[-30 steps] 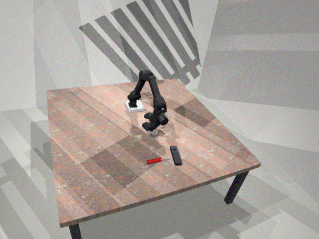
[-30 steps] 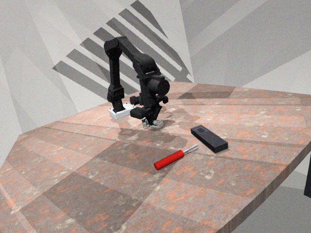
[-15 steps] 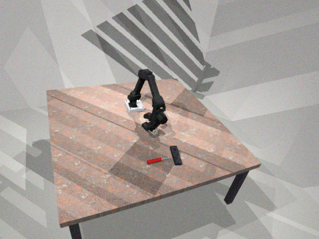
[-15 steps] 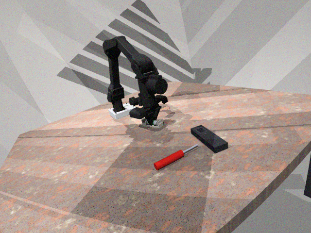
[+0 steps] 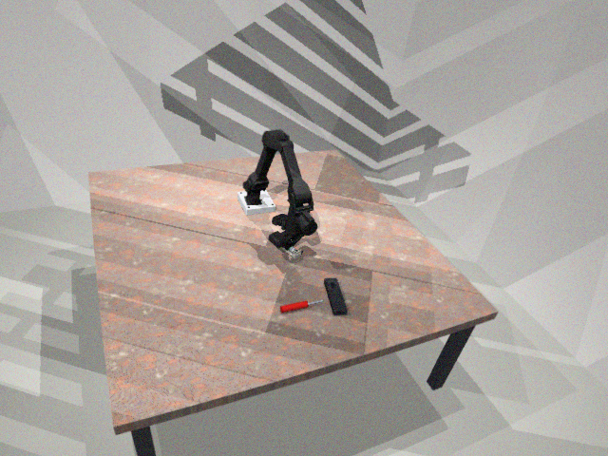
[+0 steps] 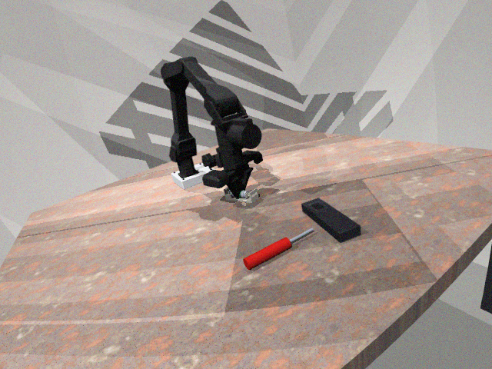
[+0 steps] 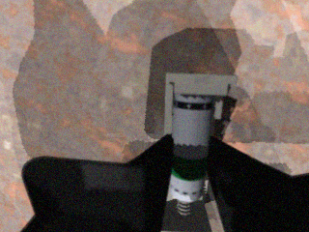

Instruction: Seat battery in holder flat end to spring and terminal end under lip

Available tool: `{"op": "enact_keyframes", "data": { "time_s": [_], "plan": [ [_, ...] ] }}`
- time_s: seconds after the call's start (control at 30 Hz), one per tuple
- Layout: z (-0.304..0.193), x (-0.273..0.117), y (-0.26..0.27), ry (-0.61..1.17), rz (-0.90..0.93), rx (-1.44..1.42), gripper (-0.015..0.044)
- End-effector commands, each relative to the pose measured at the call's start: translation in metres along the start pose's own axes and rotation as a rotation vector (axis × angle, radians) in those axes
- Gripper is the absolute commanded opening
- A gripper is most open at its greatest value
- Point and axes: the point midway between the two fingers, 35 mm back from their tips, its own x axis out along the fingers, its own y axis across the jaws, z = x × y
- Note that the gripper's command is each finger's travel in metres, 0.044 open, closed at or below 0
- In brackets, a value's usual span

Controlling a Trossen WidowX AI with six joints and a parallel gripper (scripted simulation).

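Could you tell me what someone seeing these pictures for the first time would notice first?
The black arm bent down over the middle of the mottled table stands out first, its claw shut on a battery lying in a small holder. Next comes the red-handled screwdriver nearer the table's front edge, with a flat black remote beside it.
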Motion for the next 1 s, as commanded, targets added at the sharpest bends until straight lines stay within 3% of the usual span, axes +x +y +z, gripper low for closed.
{"op": "enact_keyframes", "data": {
  "time_s": [0.0, 0.33, 0.47, 0.97],
  "plan": [
    [0.003, 0.000, 0.000, 0.000, 0.000, -0.003, 0.0067],
    [0.003, 0.000, 0.000, 0.001, 0.000, -0.004, 0.0067],
    [0.003, 0.000, 0.000, 0.001, 0.000, -0.004, 0.0169],
    [0.004, -0.015, -0.001, 0.001, 0.001, 0.000, 0.0169]
  ]
}}
